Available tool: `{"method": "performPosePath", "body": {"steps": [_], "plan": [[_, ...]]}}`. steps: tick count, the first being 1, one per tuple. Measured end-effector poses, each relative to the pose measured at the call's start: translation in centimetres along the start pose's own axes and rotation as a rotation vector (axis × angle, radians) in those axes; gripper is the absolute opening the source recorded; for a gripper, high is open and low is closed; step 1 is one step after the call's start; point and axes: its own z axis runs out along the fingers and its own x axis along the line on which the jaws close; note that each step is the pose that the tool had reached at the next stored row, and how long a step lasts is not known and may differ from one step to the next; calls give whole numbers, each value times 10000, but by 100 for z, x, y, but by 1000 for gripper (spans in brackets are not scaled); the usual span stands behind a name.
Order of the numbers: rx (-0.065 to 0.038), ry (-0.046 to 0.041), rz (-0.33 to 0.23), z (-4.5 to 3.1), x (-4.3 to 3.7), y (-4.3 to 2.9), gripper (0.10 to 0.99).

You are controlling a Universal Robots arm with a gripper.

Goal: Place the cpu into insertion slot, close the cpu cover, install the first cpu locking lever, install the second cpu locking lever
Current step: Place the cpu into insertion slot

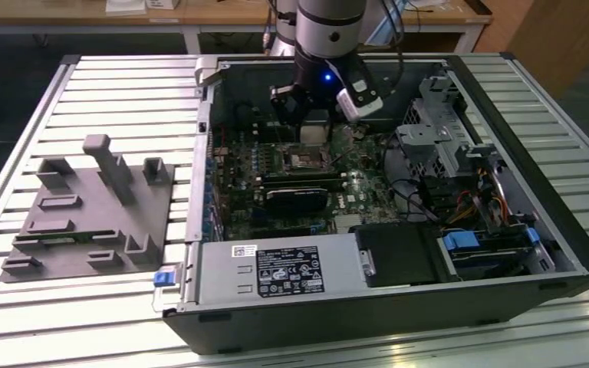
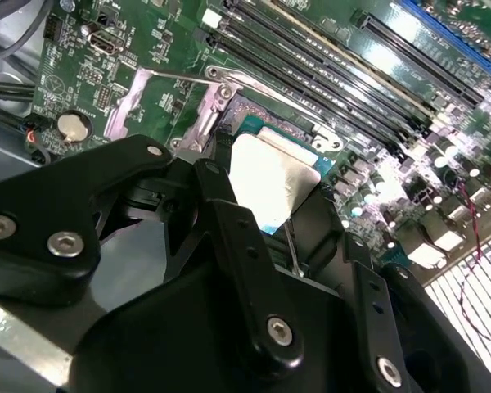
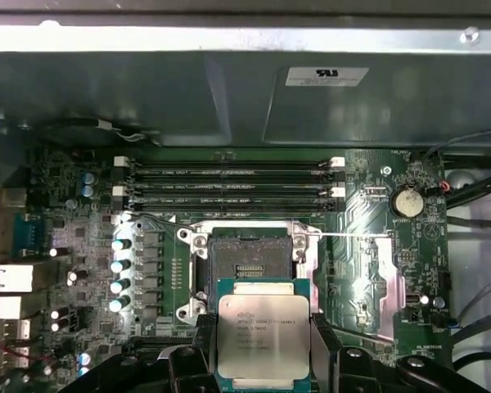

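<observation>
My gripper (image 3: pixel 264 348) is shut on the cpu (image 3: pixel 263 337), a flat square chip with a silvery top, its black fingers (image 3: pixel 323 348) on two opposite edges. The cpu (image 2: pixel 272 184) hangs just above and to one side of the insertion slot (image 3: pixel 250 264), a dark square socket with a silvery rim in the green board. The slot stands uncovered. The cpu cover (image 3: pixel 365 286) lies swung back beside it, and a thin locking lever (image 3: pixel 352 236) stands released along its edge. In the exterior view the gripper (image 1: pixel 311 129) is low inside the case over the slot (image 1: pixel 305 161).
Long black memory slots (image 3: pixel 229 187) run just beyond the socket, and a row of capacitors (image 3: pixel 121 274) stands beside it. A black card (image 1: pixel 297 201), drive cage (image 1: pixel 438 146) and cables (image 1: pixel 478 207) crowd the open case (image 1: pixel 376 322). A grey fixture (image 1: pixel 90 222) sits at the exterior view's left.
</observation>
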Motion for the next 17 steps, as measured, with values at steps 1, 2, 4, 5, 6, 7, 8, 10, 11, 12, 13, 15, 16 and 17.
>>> {"method": "performPosePath", "body": {"steps": [1, 2, 4, 5, 6, 7, 8, 10, 11, 12, 13, 15, 16, 17], "plan": [[0, -10, -1, 15, 1, -1, 541], [1, -14, -1, 29, 4, -3, 541], [1, -17, -3, 54, 7, -5, 541], [1, -18, -3, 64, 8, -5, 541], [2, -17, -2, 73, 10, -4, 541], [1, -18, 0, 82, 12, -2, 541], [1, -17, -1, 91, 12, 1, 541], [1, -18, -1, 108, 14, 6, 541], [1, -18, -1, 117, 15, 9, 541], [1, -18, -2, 126, 15, 12, 541], [1, -17, -2, 133, 16, 14, 541], [4, -17, -3, 139, 16, 15, 541], [5, -16, -2, 139, 16, 15, 541], [5, -16, -2, 139, 16, 15, 541]]}}
